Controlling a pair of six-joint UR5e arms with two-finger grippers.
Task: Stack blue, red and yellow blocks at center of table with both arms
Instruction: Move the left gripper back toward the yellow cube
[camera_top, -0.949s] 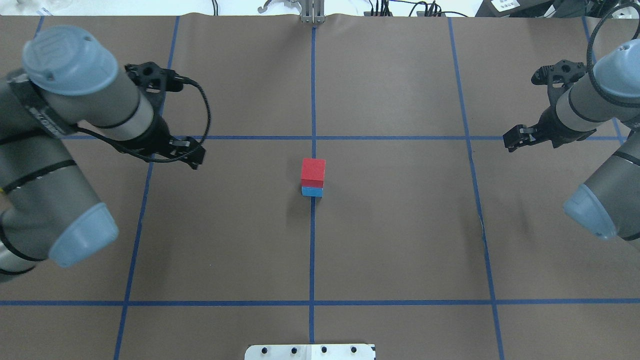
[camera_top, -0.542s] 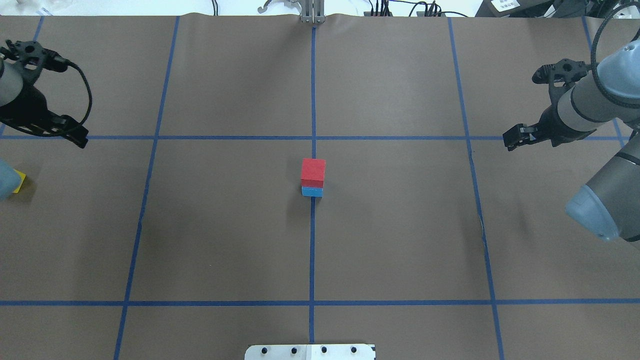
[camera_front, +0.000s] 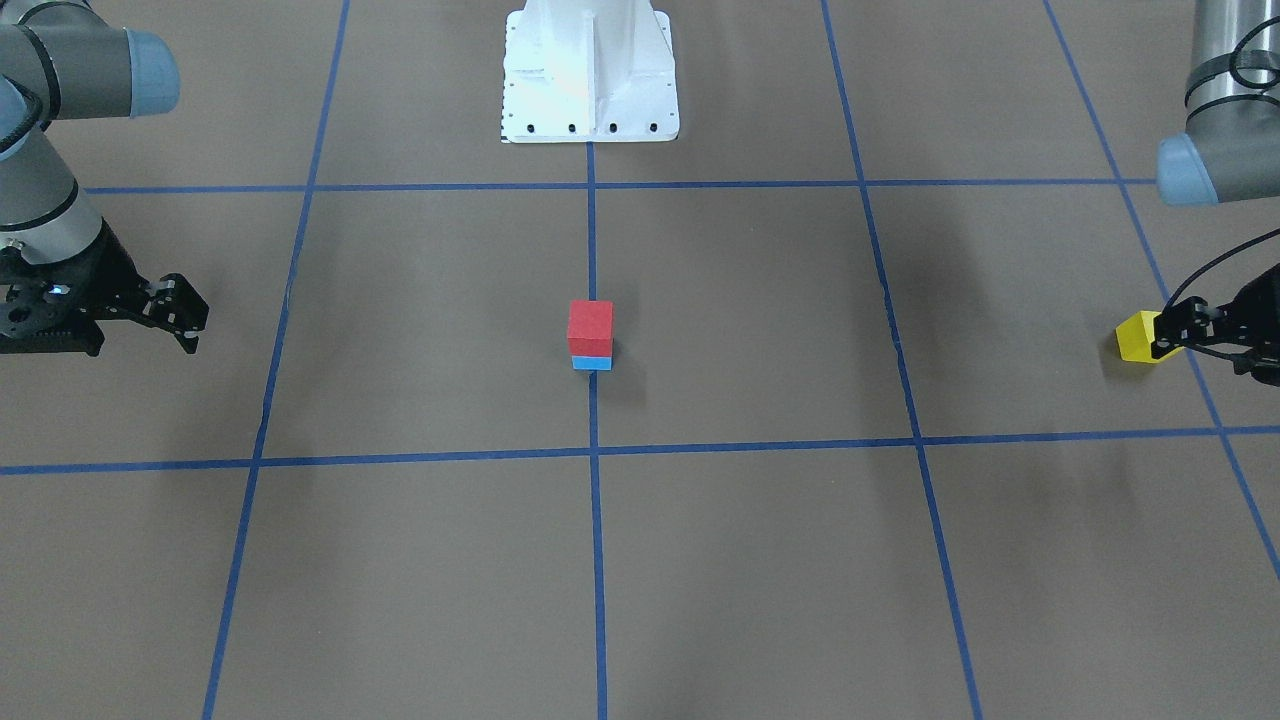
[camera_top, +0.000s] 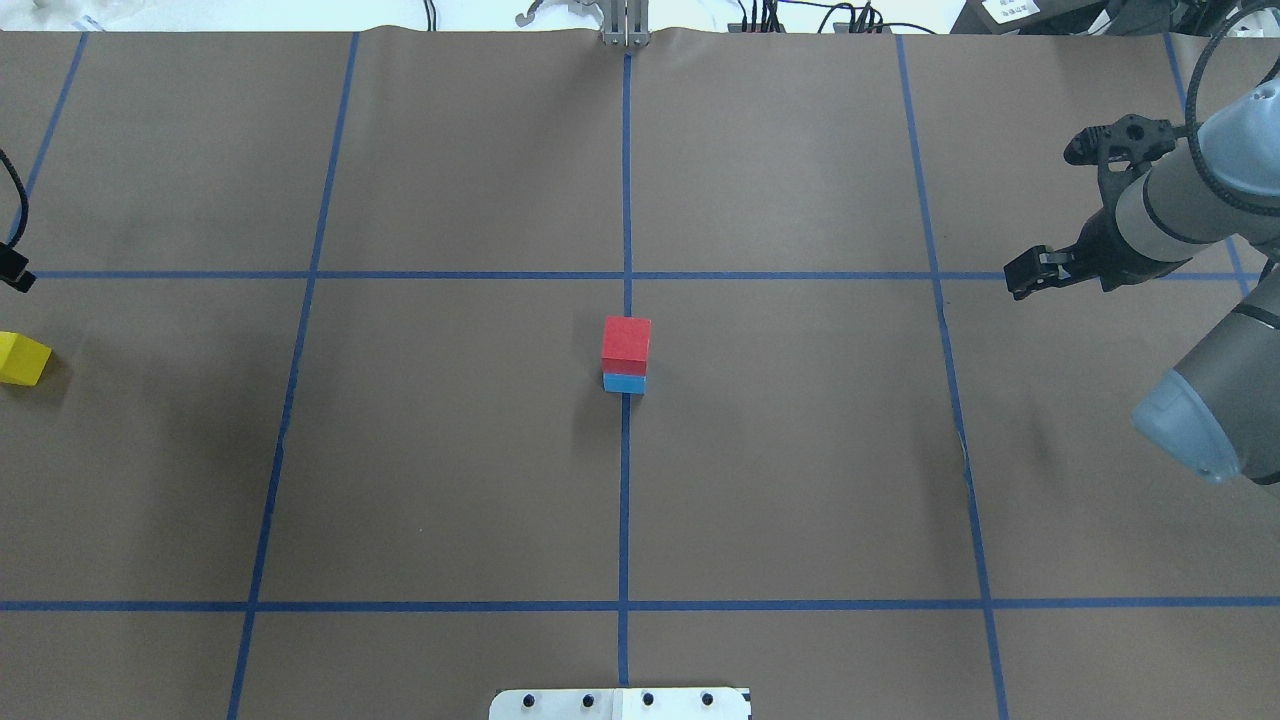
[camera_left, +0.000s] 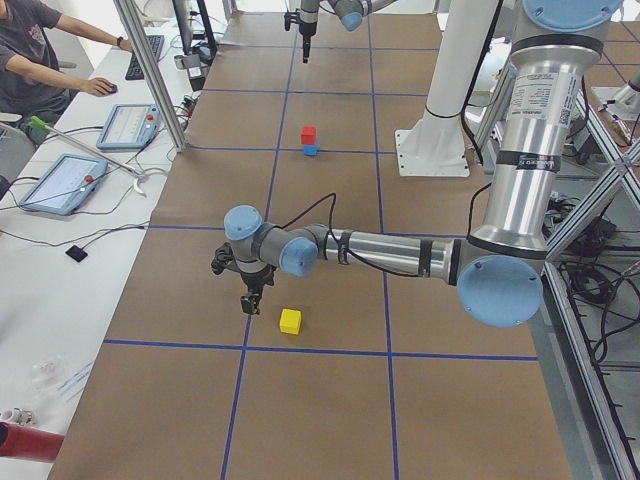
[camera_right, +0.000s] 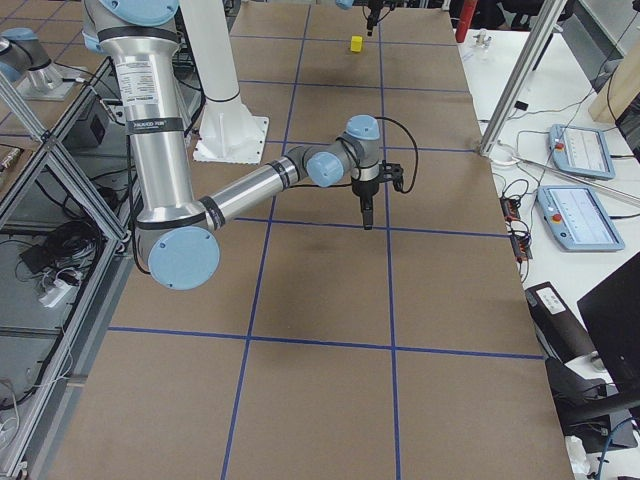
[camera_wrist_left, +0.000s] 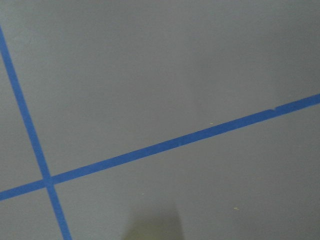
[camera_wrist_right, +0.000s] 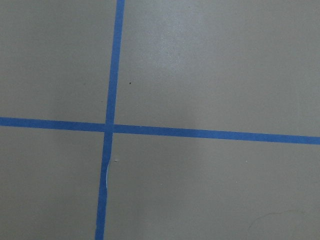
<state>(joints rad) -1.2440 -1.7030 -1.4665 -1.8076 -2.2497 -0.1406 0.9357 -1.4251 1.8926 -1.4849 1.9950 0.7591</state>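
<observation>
A red block (camera_top: 626, 343) sits on a blue block (camera_top: 624, 384) at the table's centre; the stack also shows in the front view (camera_front: 590, 327). A yellow block (camera_top: 22, 358) lies alone at the far left edge and shows in the front view (camera_front: 1137, 336) and the left side view (camera_left: 290, 320). My left gripper (camera_front: 1168, 333) hangs just beside the yellow block on its far side, above the table, not around it; it looks open and empty. Only its tip (camera_top: 12, 268) shows overhead. My right gripper (camera_top: 1022, 275) hovers at the far right, looks open and holds nothing.
Blue tape lines (camera_top: 626, 200) divide the brown table into squares. The robot's white base (camera_front: 588, 70) stands at the robot-side edge. Operators' tablets (camera_left: 62, 180) and a person sit beyond the far side of the table. Both wrist views show only table and tape.
My left arm has swung fast to the left, out of the overhead view, uncovering the yellow block. The right arm and the red-on-blue stack have not moved.
</observation>
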